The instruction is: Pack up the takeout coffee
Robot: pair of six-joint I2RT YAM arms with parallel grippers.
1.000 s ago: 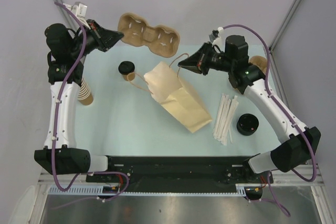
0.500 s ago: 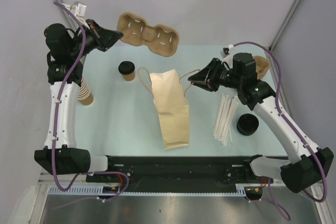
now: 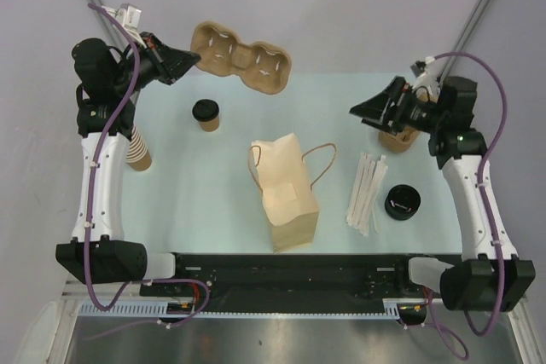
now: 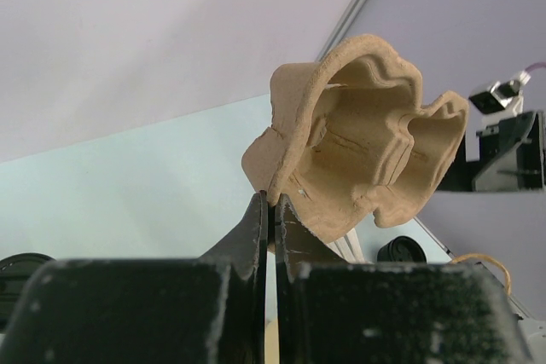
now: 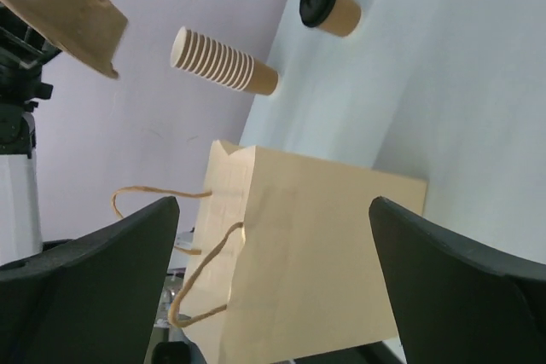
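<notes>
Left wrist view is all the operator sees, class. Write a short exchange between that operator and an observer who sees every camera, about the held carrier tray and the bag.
Operator: I see the left gripper shut on the rim of the carrier tray. Are there any cups in it?
Observer: No. Seen from above, every pocket is empty.
Operator: Is the right gripper holding the bag?
Observer: No. The right gripper is open and apart from the paper bag, which is on the table between the arms.
</notes>
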